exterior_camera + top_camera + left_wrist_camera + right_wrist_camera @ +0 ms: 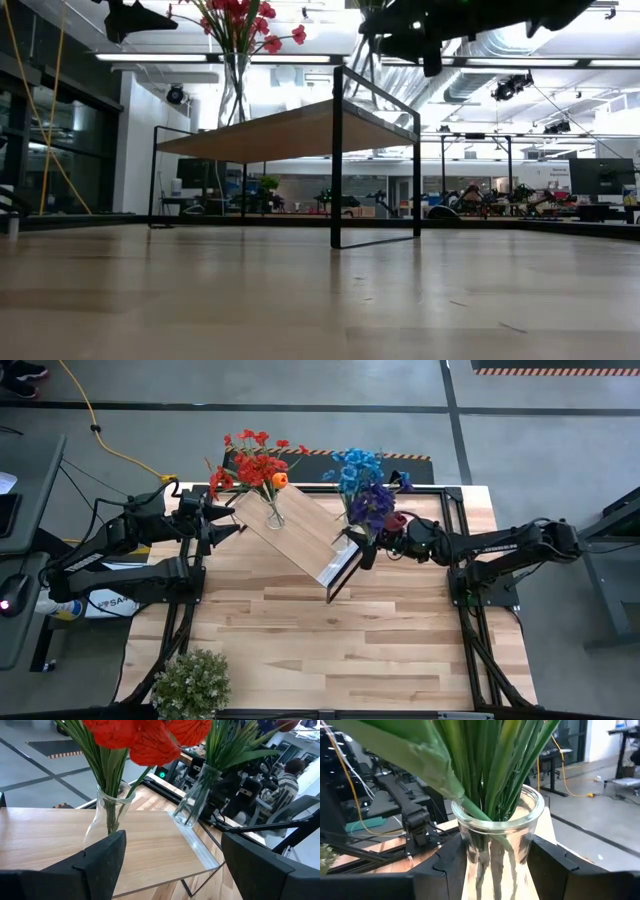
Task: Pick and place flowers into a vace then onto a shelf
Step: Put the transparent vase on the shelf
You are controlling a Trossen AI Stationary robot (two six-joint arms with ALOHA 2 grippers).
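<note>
Shelf (300,532) bears one vase (496,847); right gripper (495,865) clamps another. Glass looks slippery, top-heavy: hold low. Left gripper (170,865) open.

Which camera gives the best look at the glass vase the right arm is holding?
The right wrist view: the vase fills it, stems inside, between the right gripper's fingers. The left wrist view shows it farther off; the high view hides it under blue flowers; the low view barely shows it.

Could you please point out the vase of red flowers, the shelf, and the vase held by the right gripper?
Vase of red flowers (273,513): high view, glass body.
Shelf (300,535): high view, bare wood top.
Vase held by the right gripper (499,827): right wrist view, glass neck.
</note>
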